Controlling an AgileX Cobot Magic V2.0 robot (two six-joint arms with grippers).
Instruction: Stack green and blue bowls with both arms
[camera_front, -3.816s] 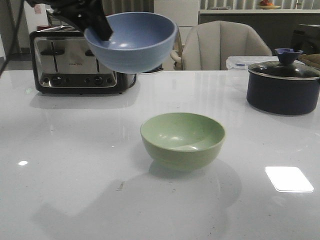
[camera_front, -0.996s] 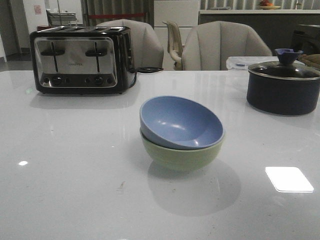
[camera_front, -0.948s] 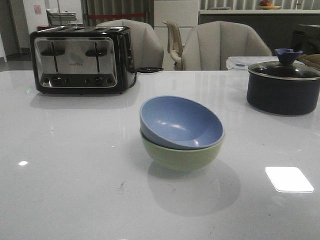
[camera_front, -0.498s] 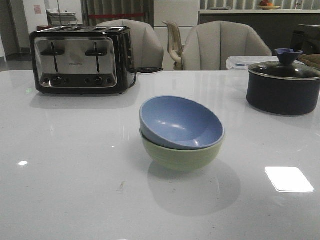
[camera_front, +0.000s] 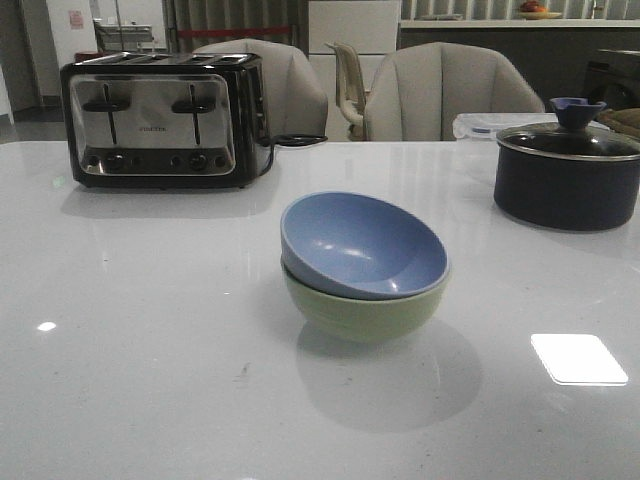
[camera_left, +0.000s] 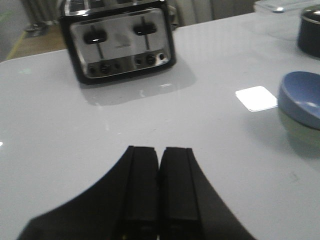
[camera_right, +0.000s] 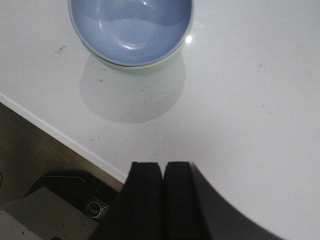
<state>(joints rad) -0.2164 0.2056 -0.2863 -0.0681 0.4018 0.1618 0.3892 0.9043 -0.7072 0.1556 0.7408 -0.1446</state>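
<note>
Front view: neither arm shows. The blue bowl (camera_front: 362, 245) sits nested in the green bowl (camera_front: 362, 310) mid-table, tilted, its opening facing up and toward the camera. A toaster (camera_front: 165, 120) stands far left, a lidded pot (camera_front: 567, 170) far right, with bare table (camera_front: 140, 350) all around the stack.

Left wrist view: the left gripper (camera_left: 159, 187) has its fingers pressed together, holding nothing, well apart from the bowls.

Right wrist view: the right gripper (camera_right: 163, 200) is likewise closed and empty, near the table edge.

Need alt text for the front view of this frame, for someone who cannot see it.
A dusty blue glossy bowl sits tilted inside a pale sage green bowl at the middle of a glossy white table. A chrome four-slot toaster stands back left, a dark lidded pot back right; no arm is in view.
</note>
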